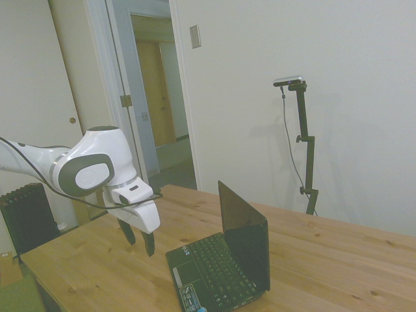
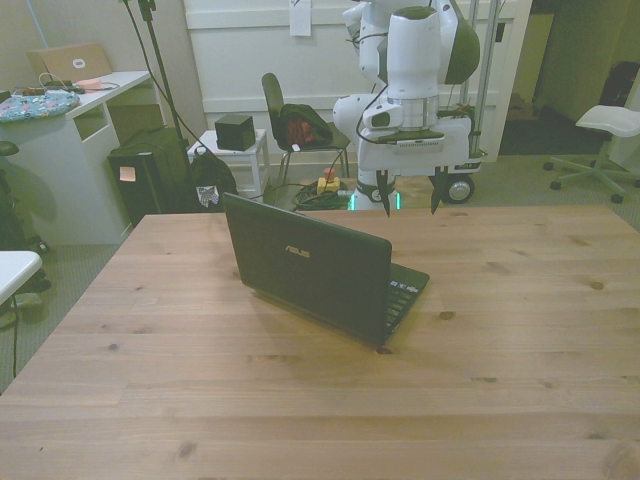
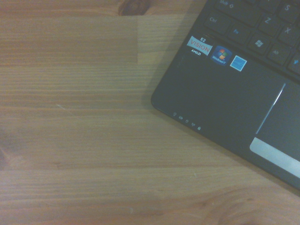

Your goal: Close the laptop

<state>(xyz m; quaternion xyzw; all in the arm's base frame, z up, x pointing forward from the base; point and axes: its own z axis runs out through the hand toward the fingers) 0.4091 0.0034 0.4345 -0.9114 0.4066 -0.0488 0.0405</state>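
The gripper [image 1: 138, 240] hangs above the wooden table [image 1: 338, 260], its two dark fingers [image 1: 149, 244] pointing down and spread apart with nothing between them; the front view shows the gap plainly [image 2: 410, 195]. It hovers clear of the tabletop, just beside the near corner of the laptop's palm rest and not touching it. The white arm [image 1: 84, 169] reaches in from the side view's left.

The laptop [image 1: 224, 260] sits open on the table, a small black netbook with its screen raised a little past upright. In the front view its dark lid [image 2: 305, 260] faces the camera, left of the gripper, and part of the keyboard [image 2: 405, 290] shows past the lid's right edge. The wrist view shows the palm rest corner [image 3: 197, 98], three small stickers [image 3: 218, 54], part of the touchpad [image 3: 281, 126] and bare wood beside it.

Behind the table in the front view stand a chair [image 2: 295, 125] and a white desk [image 2: 60, 150].
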